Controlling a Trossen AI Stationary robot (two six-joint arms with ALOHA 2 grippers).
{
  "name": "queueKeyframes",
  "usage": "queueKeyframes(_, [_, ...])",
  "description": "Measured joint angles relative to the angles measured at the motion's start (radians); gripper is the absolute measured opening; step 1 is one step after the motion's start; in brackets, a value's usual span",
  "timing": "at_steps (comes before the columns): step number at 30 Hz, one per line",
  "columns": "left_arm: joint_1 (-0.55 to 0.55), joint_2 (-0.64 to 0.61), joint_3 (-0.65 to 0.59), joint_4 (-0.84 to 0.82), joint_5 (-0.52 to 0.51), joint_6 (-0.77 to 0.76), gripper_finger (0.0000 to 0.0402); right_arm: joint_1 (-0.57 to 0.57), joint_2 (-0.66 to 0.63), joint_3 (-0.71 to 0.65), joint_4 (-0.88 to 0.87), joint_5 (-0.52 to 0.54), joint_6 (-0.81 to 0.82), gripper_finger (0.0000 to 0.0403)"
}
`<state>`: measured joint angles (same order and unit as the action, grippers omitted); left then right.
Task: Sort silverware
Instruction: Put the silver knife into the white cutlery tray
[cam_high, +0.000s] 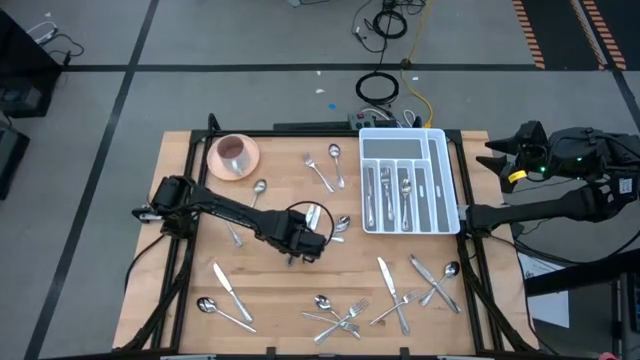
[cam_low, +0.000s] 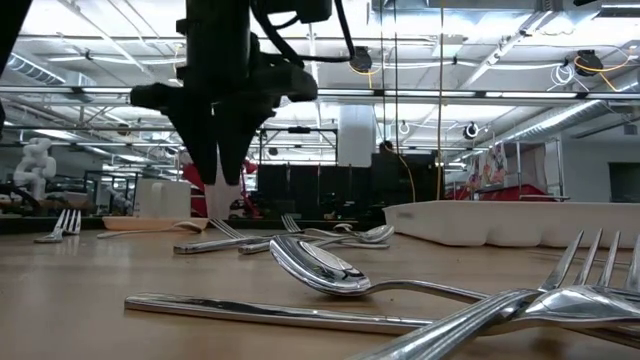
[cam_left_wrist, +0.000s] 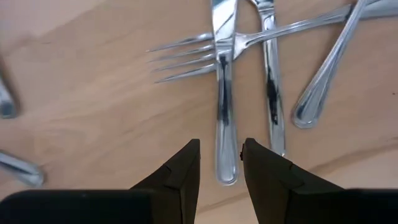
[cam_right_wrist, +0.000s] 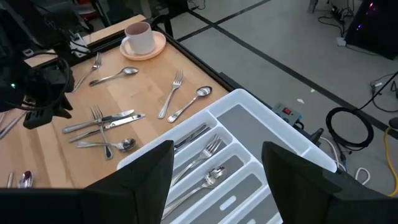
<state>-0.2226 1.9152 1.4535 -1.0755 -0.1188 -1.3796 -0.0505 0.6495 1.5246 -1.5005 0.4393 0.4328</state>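
Silver metal cutlery lies scattered over the wooden desk (cam_high: 190, 160). Going left to right: a knife and spoon near the front left corner, a spoon and forks toward the pink cup (cam_high: 234, 153), a crossed heap at front centre, more pieces front right, and several already in the white divided tray (cam_high: 446, 180).

The left claw (cam_left_wrist: 220, 155) hangs low over a small cluster at mid-desk. Its fingers stand partly apart and hold nothing. Directly ahead of the gap lies a table knife (cam_left_wrist: 223, 87), its handle end nearest the fingertips and roughly centred between them. The knife's long axis runs straight away from the claw, square to the line across the fingers, blade pointing away. A fork (cam_left_wrist: 205, 53) crosses under the knife further up; a second utensil (cam_left_wrist: 268, 74) lies parallel just beside it.

The left arm is by far the nearer; a straight descent should straddle the handle.

The right claw (cam_right_wrist: 214, 165) waits above the tray's outer edge, spread wide, empty.
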Motion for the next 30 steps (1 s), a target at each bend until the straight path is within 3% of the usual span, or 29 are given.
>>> queueKeyframes(5, [0.008,0.000,-0.045,0.127,-0.001,-0.001,0.0125,0.000,0.000,0.000,0.002,0.000,-0.001,0.0238])
queueKeyframes(25, [0.097,0.005,-0.120,0.203,0.007,0.078,0.0125,0.000,0.000,0.000,0.007,-0.053,-0.010,0.0238])
queueKeyframes(30, [0.096,0.029,-0.120,0.233,0.051,0.077,0.0125,0.000,0.000,0.000,0.007,-0.053,-0.015,0.0238])
